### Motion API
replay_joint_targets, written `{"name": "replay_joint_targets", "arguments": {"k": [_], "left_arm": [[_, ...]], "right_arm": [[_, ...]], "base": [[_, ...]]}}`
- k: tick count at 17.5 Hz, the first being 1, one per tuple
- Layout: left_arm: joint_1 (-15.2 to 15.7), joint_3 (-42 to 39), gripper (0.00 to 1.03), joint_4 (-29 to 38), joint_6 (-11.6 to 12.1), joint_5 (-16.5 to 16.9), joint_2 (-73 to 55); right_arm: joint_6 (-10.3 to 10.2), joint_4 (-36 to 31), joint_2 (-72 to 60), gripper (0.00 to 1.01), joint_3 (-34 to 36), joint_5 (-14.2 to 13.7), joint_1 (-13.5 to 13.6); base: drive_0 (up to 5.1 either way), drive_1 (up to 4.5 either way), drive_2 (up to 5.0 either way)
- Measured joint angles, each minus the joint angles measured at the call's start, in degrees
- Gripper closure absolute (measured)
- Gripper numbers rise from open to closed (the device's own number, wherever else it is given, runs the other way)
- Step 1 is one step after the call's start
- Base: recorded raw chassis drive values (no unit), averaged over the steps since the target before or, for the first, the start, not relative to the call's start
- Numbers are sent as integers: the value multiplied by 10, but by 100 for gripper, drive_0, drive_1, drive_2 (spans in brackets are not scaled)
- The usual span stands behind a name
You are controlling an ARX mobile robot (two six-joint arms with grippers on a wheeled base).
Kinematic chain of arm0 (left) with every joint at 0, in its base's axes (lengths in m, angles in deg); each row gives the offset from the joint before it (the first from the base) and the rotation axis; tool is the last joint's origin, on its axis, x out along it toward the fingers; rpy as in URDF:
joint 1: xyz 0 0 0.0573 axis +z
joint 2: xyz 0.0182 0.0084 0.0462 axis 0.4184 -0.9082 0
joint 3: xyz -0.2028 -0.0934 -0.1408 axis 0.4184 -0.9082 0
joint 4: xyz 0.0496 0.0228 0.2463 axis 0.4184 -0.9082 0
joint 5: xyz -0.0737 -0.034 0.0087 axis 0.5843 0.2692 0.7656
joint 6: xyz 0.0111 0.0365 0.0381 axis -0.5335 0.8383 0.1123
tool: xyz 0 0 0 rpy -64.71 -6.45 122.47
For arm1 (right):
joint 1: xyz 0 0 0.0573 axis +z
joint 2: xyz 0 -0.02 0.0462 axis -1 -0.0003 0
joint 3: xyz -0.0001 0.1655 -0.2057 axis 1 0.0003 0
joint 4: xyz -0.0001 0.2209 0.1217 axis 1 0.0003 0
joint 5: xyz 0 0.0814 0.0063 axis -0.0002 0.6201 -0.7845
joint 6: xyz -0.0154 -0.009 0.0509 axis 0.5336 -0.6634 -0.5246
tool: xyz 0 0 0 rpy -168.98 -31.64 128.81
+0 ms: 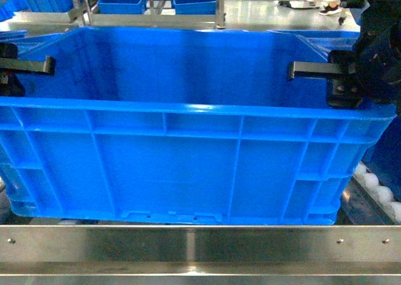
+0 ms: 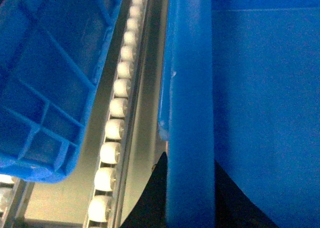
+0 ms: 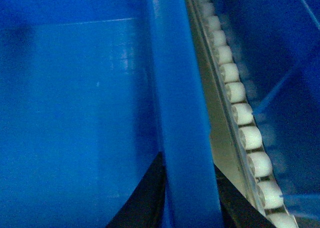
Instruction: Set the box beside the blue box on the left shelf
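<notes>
The box (image 1: 188, 153), a large bright blue ribbed crate, fills the head view just behind the left shelf's steel front rail (image 1: 188, 244). My left gripper (image 1: 15, 69) is shut on its left rim (image 2: 190, 112), one dark finger on each side of the wall. My right gripper (image 1: 326, 75) is shut on its right rim (image 3: 182, 112) in the same way. The shelf's white rollers (image 2: 112, 133) run between the box and another blue box (image 2: 45, 87) close on its left. I cannot tell whether the box's bottom rests on the rollers.
A further blue crate (image 3: 285, 62) stands to the right of the box, across a row of rollers (image 3: 240, 112). Several smaller blue bins (image 1: 125, 0) and metal posts (image 1: 220, 6) stand on the surface behind.
</notes>
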Motion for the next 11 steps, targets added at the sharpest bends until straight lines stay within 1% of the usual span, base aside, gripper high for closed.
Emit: {"name": "replay_joint_targets", "arguments": {"k": [1,2,5,6,7,8,9,10,11], "left_arm": [[-1,0,85,-1,0,-10,-2],[-7,0,80,0,1,-27,-5],[-16,0,75,8,3,-51,-8],[-19,3,65,8,4,-58,-8],[-19,3,56,18,0,-52,-6],[-19,7,51,15,-4,-48,-6],[-22,2,27,83,-9,-44,-6],[-28,-2,4,235,-18,-33,32],[-31,3,5,262,-17,-36,61]], "right_arm": [[-4,2,0,81,0,-7,2],[-7,11,0,77,-1,-19,9],[-8,18,1,72,-1,-37,20],[-8,12,6,62,-2,-45,27],[-10,9,10,53,-10,-39,28],[-10,5,11,48,-14,-42,28],[-4,-62,20,24,-14,-51,39],[83,-301,70,3,20,-90,65],[156,-411,91,3,35,-126,71]], "base": [[0,0,0],[0,0,0],[0,0,0],[0,0,0],[0,0,0],[0,0,0],[0,0,0],[0,0,0],[0,0,0]]}}
